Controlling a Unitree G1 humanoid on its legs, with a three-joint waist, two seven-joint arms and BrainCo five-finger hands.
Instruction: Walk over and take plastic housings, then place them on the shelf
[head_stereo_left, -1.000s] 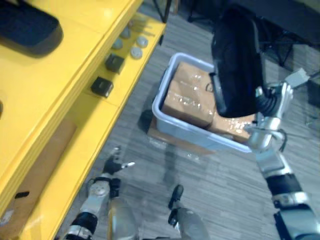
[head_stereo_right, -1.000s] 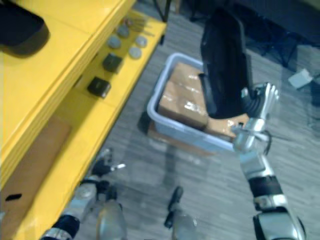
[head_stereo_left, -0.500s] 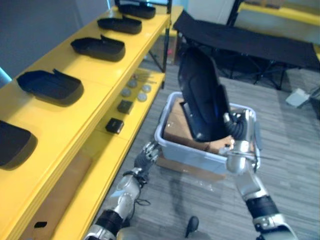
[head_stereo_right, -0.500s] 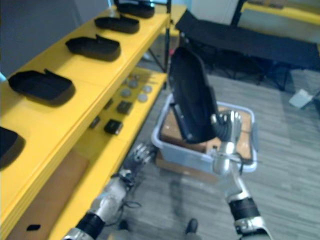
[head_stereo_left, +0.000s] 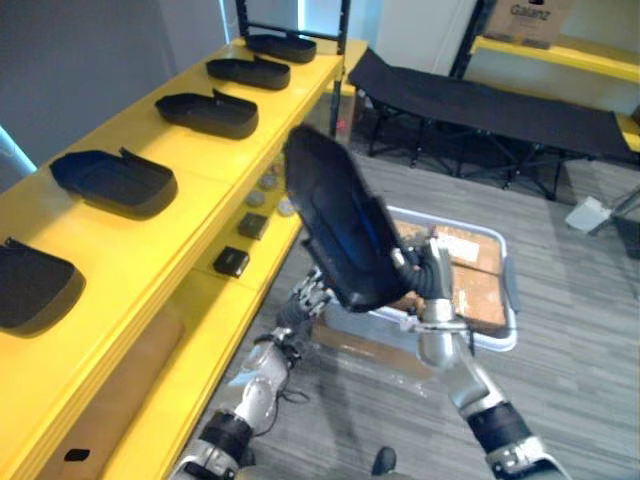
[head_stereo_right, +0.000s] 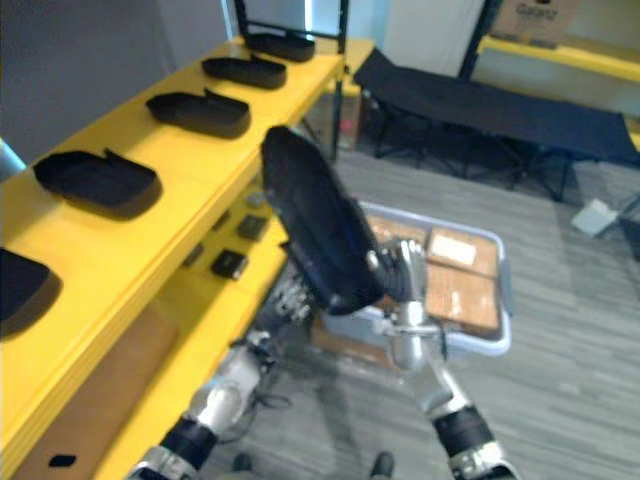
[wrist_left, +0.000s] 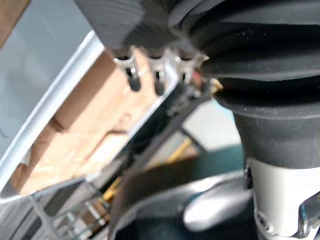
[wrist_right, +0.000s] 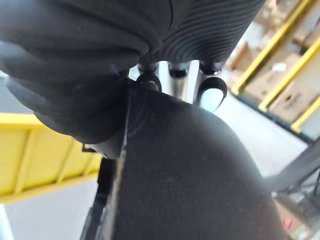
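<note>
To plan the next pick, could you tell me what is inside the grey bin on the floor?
Flat brown packages lie in the grey bin; the black housing in the right hand covers its left part, so the rest is unseen.

A glossy black plastic housing (head_stereo_left: 340, 230) stands tilted on edge, gripped in the right hand (head_stereo_left: 430, 283) beside the yellow shelf (head_stereo_left: 130, 250). More black housings (head_stereo_left: 113, 180) lie in a row along the shelf's top.

Bright, even indoor light falls from above. The yellow shelf (head_stereo_left: 130, 250) shines softly, with small dark shadows under the black housings (head_stereo_left: 115, 180) on it. A bluish sheen lies on the raised housing (head_stereo_left: 340, 230). A pale bright panel (head_stereo_left: 272, 12) glows past the shelf's far end. Both wrist views are well lit.
</note>
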